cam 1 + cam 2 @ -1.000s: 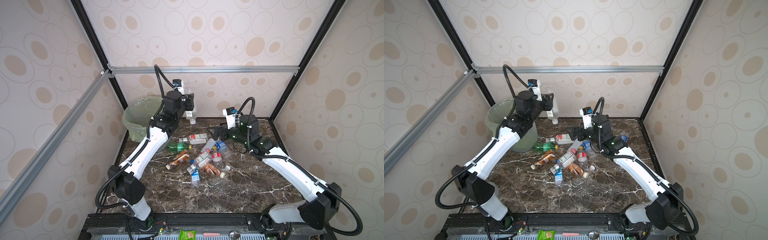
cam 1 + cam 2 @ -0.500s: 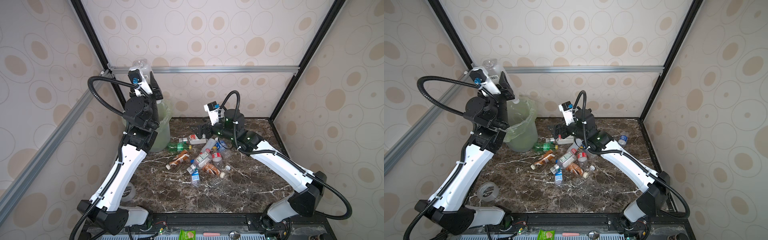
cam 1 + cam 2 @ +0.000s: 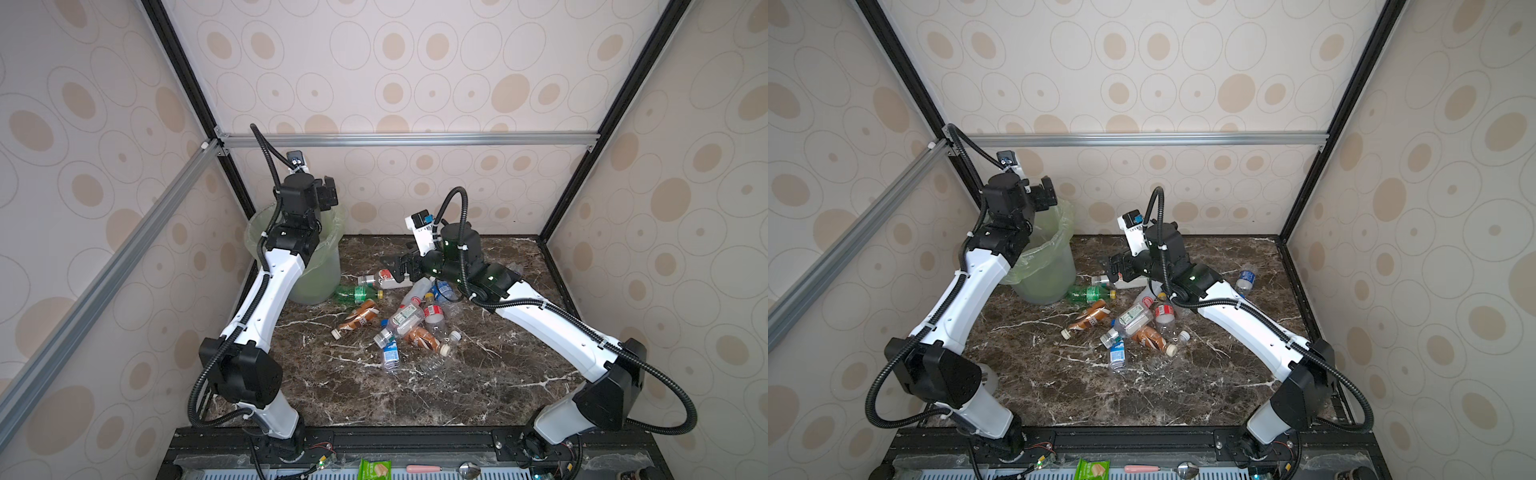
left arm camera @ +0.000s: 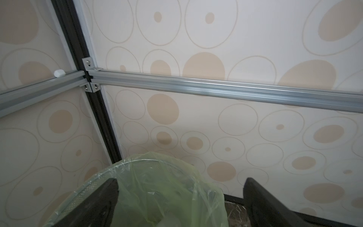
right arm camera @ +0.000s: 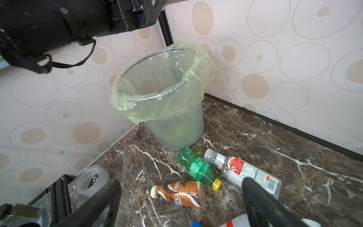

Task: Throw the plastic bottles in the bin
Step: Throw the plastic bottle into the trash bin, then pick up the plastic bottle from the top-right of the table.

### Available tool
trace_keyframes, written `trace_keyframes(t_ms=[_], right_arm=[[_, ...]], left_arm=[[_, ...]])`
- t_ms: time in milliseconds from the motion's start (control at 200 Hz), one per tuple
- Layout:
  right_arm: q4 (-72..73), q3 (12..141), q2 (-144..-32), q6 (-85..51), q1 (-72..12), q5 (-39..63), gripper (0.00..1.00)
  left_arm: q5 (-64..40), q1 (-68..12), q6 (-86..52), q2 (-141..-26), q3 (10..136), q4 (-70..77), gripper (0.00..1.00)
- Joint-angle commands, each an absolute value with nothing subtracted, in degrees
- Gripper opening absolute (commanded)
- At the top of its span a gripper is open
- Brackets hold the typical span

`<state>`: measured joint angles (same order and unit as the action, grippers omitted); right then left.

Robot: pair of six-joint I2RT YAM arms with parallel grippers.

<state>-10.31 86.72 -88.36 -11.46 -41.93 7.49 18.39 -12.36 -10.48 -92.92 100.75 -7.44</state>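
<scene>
The left hand (image 3: 328, 194) is up high over the round mesh bin (image 3: 322, 274) lined with a thin light-green plastic bag folded over its rim. The bin stands in the far left corner of the dark brown marble desk (image 3: 457, 386). In the left wrist view that hand (image 4: 180, 181) has its jaws spread wide, and the green liner on the bin's rim (image 4: 137, 163) shows between them. It grips nothing.

Over to the right hand (image 3: 399, 266). It is high over the desk, pointing toward the bin, and it is wide open too, as its own wrist view shows (image 5: 181, 181). It hangs well above a clear bottle with a red-and-white label (image 3: 384, 279) lying on its side. No finger touches that bottle.

A small green plastic bottle with a yellow cap (image 5: 198, 167) lies flat with its base at the foot of the bin (image 5: 176, 121). Beside it a brown-labelled bottle with a cream cap (image 5: 180, 193) also lies flat.

The main heap of plastic bottles (image 3: 411, 328), clear ones with blue, red or brown labels, lies mid-desk, tangled and touching. One clear bottle with a blue label (image 3: 1246, 279) lies apart near the right wall. A roll of clear tape (image 5: 92, 180) sits at the desk's left edge.
</scene>
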Motion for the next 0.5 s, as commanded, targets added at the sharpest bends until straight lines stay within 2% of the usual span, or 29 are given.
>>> trace_keyframes(t_ms=[0, 215, 495], right_arm=[[-13.2, 86.8, -86.6, -10.1, -42.0, 2.7, 0.98], [-20.0, 86.4, -85.3, -13.9, -36.6, -4.0, 1.00], [-28.4, 78.7, -83.0, -23.0, -20.3, -13.6, 1.00]], left_arm=[[14.9, -13.7, -13.3, -89.0, 105.5, -9.4, 0.99], [14.2, -21.7, -11.4, -91.0, 105.8, -9.6, 0.99], [11.2, -35.2, -11.8, -99.3, 106.0, -8.2, 0.99]])
